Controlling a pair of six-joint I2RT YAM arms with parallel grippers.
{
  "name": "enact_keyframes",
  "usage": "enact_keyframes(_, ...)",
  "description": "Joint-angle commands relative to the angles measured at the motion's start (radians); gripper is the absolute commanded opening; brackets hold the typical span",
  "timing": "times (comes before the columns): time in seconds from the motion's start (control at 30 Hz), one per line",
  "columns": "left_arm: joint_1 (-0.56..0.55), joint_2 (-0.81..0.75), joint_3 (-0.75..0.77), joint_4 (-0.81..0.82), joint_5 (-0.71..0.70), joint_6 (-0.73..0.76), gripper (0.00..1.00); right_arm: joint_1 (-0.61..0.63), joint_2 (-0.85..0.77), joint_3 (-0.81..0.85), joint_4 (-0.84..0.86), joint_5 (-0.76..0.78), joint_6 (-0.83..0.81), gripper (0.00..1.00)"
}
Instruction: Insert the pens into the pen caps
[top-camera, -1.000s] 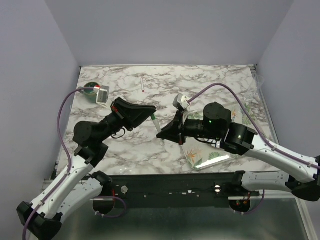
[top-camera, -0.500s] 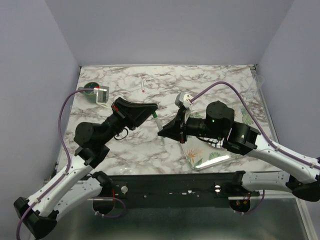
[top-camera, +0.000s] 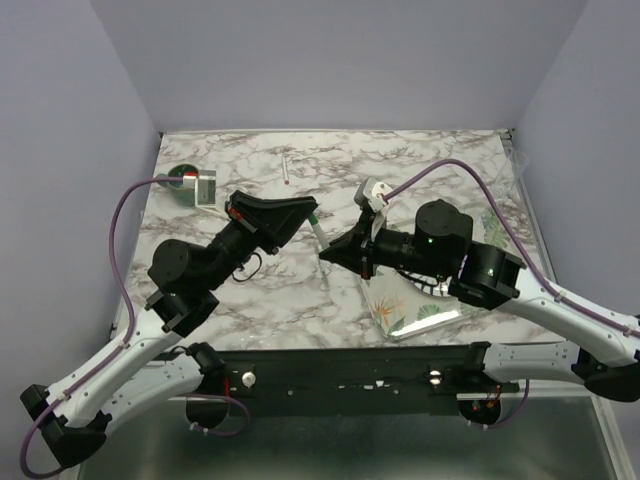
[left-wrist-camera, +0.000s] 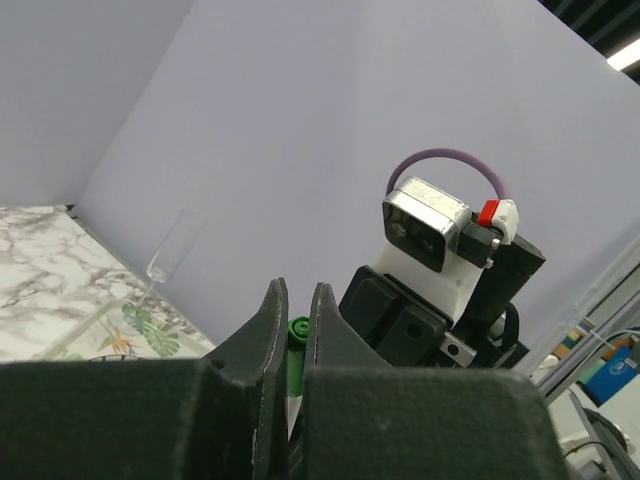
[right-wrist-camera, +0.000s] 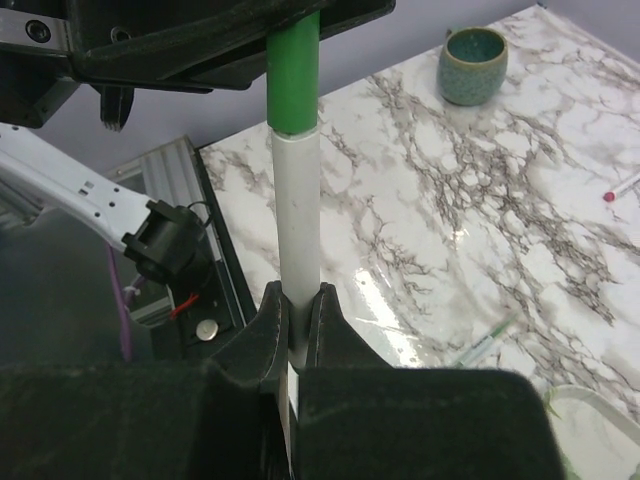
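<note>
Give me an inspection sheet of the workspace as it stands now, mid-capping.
Surface: marble table, glossy, no spills seen.
Job's things: white pen is held in the air, its end meeting the green cap; depth of seating cannot be told. Red-ended pen lies at the far side. Green-tipped pen lies on the table. No pink cap seen.
Clutter: teal mug, leaf-print tray, clear glass.
Grippers: left gripper is shut on the green cap; right gripper is shut on the white pen.
Cables: purple cable arches off the right wrist camera; no snag seen.
Surroundings: plain lilac walls.
</note>
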Motion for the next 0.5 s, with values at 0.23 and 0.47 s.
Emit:
enact_keyframes(0.23,-0.063,0.044,-0.104,-0.317,0.351,0.074,0.00,-0.035,-0.008,0.228,0.372,0.165,-0.058,0.01)
enact_keyframes(0.47,-0.063,-0.004,-0.143,-0.243,0.408,0.029,0.00,-0.044,0.006,0.295,0.338,0.013,0.081,0.01)
